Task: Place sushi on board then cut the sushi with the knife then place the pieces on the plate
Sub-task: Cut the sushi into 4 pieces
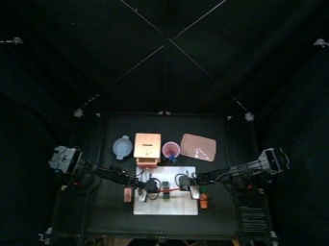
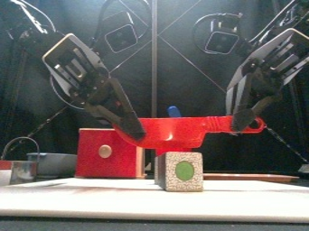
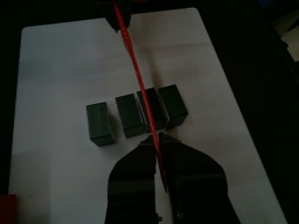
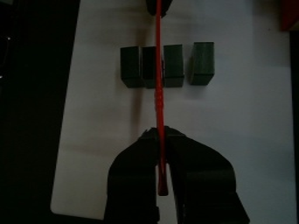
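The left gripper is closed on the blade end of a red knife, and the right gripper is closed on the handle end. The knife is held level between them, edge down, running from left to right. In each wrist view the knife is seen as a thin red line pinched between that gripper's closed jaws.

Directly beneath the knife a sushi roll is lying on a white board, with its length running front to back, so the blade crosses it. The roll is made of four dark green blocks. Three are pressed together, and one at an end is set slightly apart. The blade is lined up over the three joined blocks, close to their top. Whether it is touching them cannot be told. A speckled white end face with a green centre is turned towards the front.

The board is placed at the front middle of the black counter. Behind it a row of things is seen. A blue-grey bowl is at the left, then a wooden box with a red drawer front. A red cup with a blue knife standing in it comes next, and a pink tray is at the right.
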Controlling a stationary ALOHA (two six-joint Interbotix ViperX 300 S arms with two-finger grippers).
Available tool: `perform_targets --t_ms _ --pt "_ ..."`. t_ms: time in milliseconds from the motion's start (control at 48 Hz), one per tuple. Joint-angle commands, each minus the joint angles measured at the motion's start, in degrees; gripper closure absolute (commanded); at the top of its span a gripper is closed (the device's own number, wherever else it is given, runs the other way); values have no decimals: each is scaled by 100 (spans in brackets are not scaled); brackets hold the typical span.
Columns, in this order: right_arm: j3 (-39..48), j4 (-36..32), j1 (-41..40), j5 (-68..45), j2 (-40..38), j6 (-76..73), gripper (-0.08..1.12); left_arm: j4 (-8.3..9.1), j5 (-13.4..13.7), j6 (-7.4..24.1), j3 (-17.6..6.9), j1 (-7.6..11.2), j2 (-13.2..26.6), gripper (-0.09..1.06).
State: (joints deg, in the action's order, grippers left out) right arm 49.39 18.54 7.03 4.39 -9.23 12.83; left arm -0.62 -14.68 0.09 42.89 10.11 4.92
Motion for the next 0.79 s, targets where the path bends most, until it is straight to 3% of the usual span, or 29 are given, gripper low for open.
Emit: perform_targets --t_ms 21,521,792 --pt "-167 -9 -105 -176 -53 26 68 35 -70 26 -246 -53 -62 62" --pt "-167 -26 -167 -202 0 18 68 26 -70 18 -229 -105 26 62" --pt "-202 132 -132 -378 352 18 68 9 -70 9 -220 -44 193 62"
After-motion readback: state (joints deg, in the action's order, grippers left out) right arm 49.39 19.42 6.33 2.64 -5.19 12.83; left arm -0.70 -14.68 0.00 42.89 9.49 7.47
